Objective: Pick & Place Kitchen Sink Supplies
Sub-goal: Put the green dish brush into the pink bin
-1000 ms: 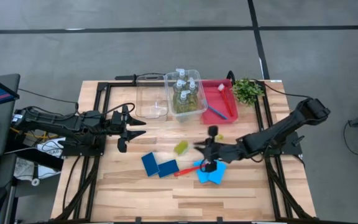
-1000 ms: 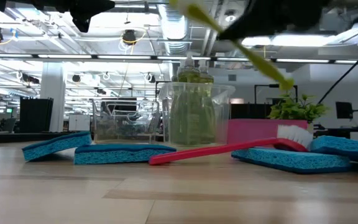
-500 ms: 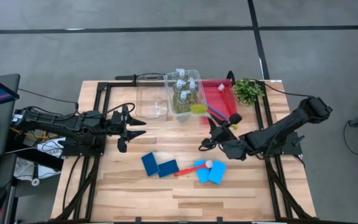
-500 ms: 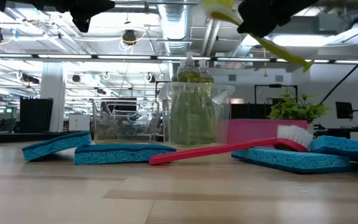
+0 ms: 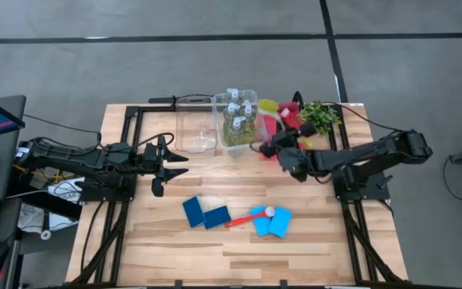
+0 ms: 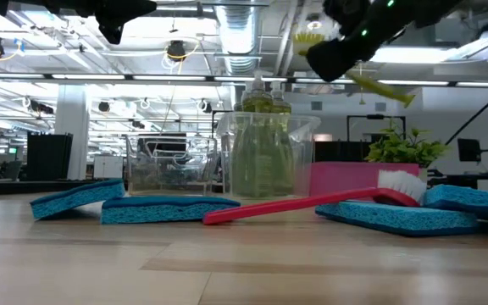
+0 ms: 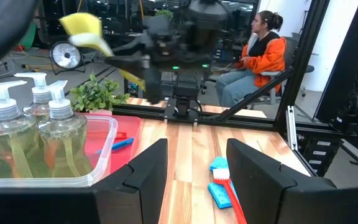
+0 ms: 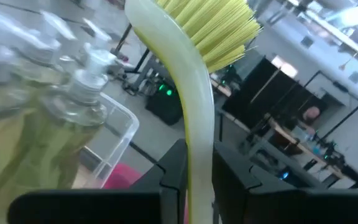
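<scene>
Yellow brush [image 8: 194,118], right gripper [image 5: 273,147], seemingly over red tray [image 5: 291,136]

Four cameras — one overhead, one at table height, one on each wrist.

You look straight down on the whole wooden table [image 5: 215,172] from the high view, both arms in frame. The low view sits level with the tabletop, close to the red brush [image 6: 312,203] and blue sponges [image 6: 155,207], facing the room behind. Your left wrist view looks across the table toward the bottles [image 7: 30,134] and a seated person [image 7: 260,59]. The right wrist view sits tight against the yellow brush [image 8: 194,93] — those same bottles blur past beside it.
</scene>
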